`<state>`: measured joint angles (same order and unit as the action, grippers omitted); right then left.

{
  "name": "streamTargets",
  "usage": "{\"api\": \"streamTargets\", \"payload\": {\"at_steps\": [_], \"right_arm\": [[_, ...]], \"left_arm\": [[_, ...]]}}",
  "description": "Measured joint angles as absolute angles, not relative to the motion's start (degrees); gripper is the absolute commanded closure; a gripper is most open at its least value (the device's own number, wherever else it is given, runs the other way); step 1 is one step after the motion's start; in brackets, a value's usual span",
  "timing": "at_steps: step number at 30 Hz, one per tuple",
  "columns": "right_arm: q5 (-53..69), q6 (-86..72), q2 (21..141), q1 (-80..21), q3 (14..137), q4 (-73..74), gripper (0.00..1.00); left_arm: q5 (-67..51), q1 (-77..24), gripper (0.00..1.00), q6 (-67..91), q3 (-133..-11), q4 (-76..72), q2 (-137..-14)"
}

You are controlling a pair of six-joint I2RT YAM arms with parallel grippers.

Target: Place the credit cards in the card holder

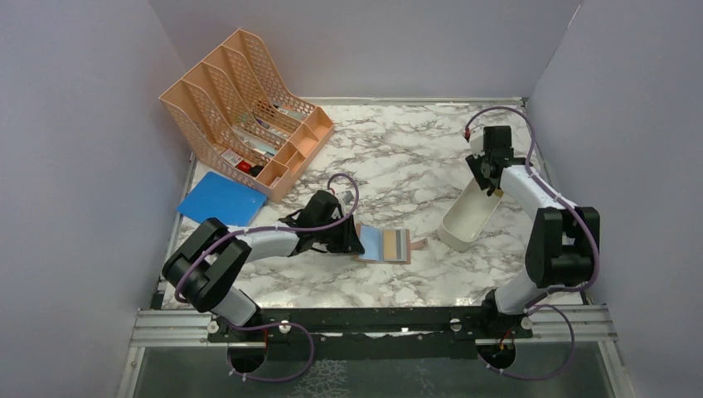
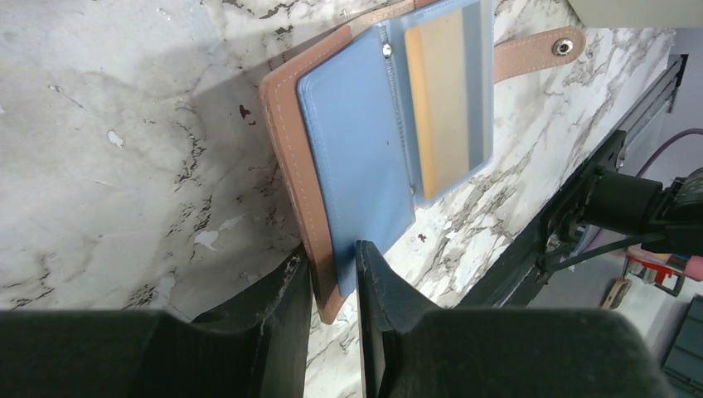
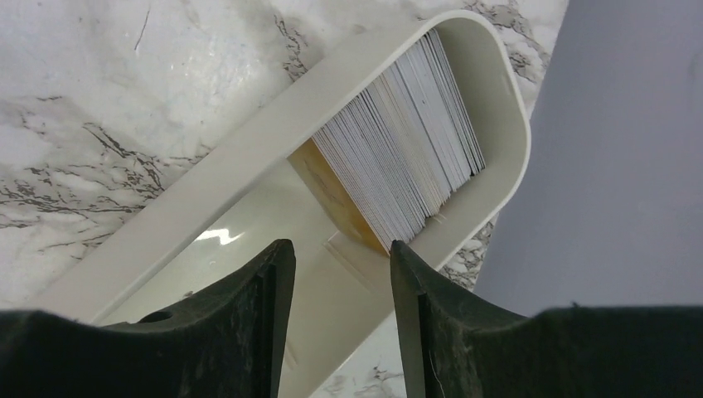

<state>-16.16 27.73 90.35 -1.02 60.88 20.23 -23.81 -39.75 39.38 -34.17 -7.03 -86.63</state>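
Note:
The card holder (image 1: 384,245) (image 2: 356,141) lies open on the marble table, tan outside and blue inside, with its snap tab to the right. A gold card (image 2: 448,91) sits in one of its clear sleeves. My left gripper (image 1: 356,240) (image 2: 332,253) is low at its left end. The jaws stand a little apart with the holder's corner in the gap, against the fingers but not pinched flat. More credit cards (image 3: 406,141) stand stacked on edge at the end of a white tray (image 1: 464,224) (image 3: 514,124). My right gripper (image 1: 489,186) (image 3: 340,245) hangs open over that tray, with nothing between its fingers.
A peach mesh file organiser (image 1: 240,108) stands at the back left, with a blue folder (image 1: 222,199) flat in front of it. Grey walls close in on the left, back and right. A metal rail (image 1: 373,319) runs along the table's near edge.

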Motion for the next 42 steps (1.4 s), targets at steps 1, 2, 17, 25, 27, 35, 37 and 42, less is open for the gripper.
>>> {"api": "streamTargets", "payload": {"at_steps": [1,2,17,25,27,35,37,42], "right_arm": [[-15.99,28.45,90.96,-0.99,60.88,20.16,0.49],[-15.94,29.1,91.61,-0.91,60.88,19.97,0.49],[-20.95,35.59,97.89,0.01,60.77,10.72,0.51],[-22.55,36.91,98.17,-0.05,59.51,7.86,0.51],[-22.46,36.86,98.7,-0.05,59.51,7.99,0.51],[-22.68,36.67,99.39,-0.03,59.51,7.99,0.52],[-22.92,36.69,99.39,-0.03,59.51,7.97,0.54],[-23.14,36.62,99.37,-0.05,59.51,7.81,0.61]], "left_arm": [[-23.94,-39.72,0.72,39.38,-34.17,-7.14,-86.96],[-24.03,-39.7,0.72,39.4,-34.17,-7.22,-87.13],[-24.23,-39.7,0.72,39.66,-34.17,-8.05,-88.25],[-24.23,-39.7,0.72,39.75,-34.17,-8.05,-88.25],[-24.23,-39.7,0.72,39.77,-34.17,-8.05,-88.25],[-24.27,-39.7,0.72,39.77,-34.17,-8.05,-88.25],[-24.29,-39.7,0.72,39.79,-34.17,-8.05,-88.25],[-24.4,-39.7,0.72,39.79,-34.17,-8.05,-88.25]]}}
